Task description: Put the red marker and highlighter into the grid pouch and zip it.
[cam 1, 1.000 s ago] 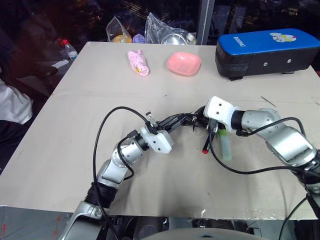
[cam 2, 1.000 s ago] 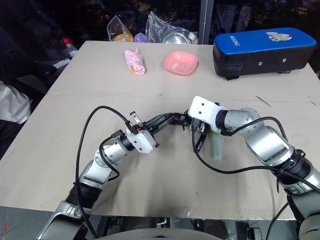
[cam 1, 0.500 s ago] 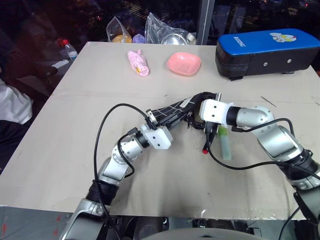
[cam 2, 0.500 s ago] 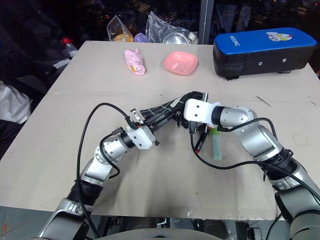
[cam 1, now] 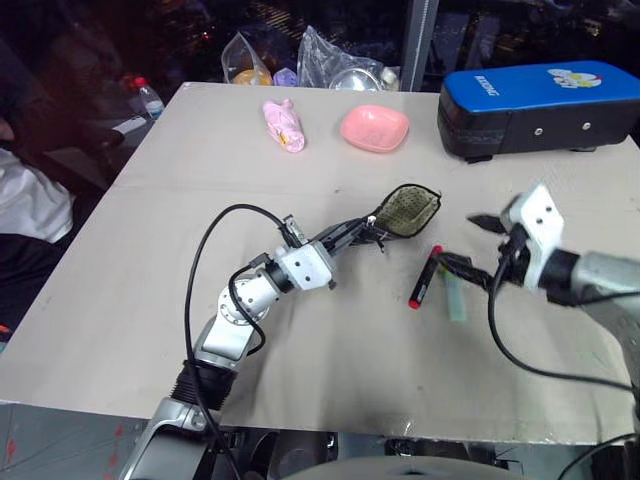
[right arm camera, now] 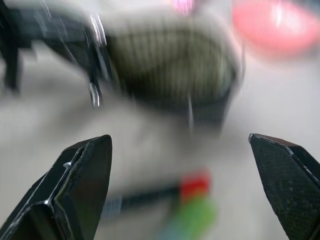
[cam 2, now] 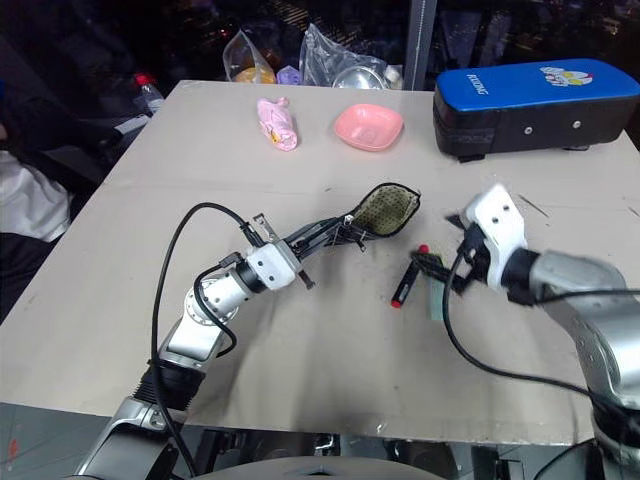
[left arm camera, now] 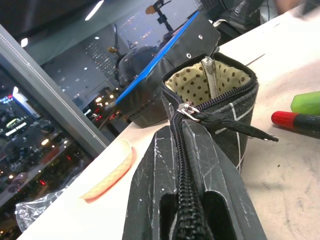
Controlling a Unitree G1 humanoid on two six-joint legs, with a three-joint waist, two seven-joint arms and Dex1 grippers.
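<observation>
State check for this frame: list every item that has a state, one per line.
grid pouch: unzipped, mouth open, held at one end
red marker: lying on the table, outside the pouch
highlighter: lying beside the marker, outside the pouch
left gripper: shut on the pouch
right gripper: open, holding nothing
pink bowl: upright

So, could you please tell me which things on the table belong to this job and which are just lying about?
Job: pouch, held open by left end effector; marker; highlighter.
Lying about: blue case, pink bowl, pink toy, bags, bottle.
</observation>
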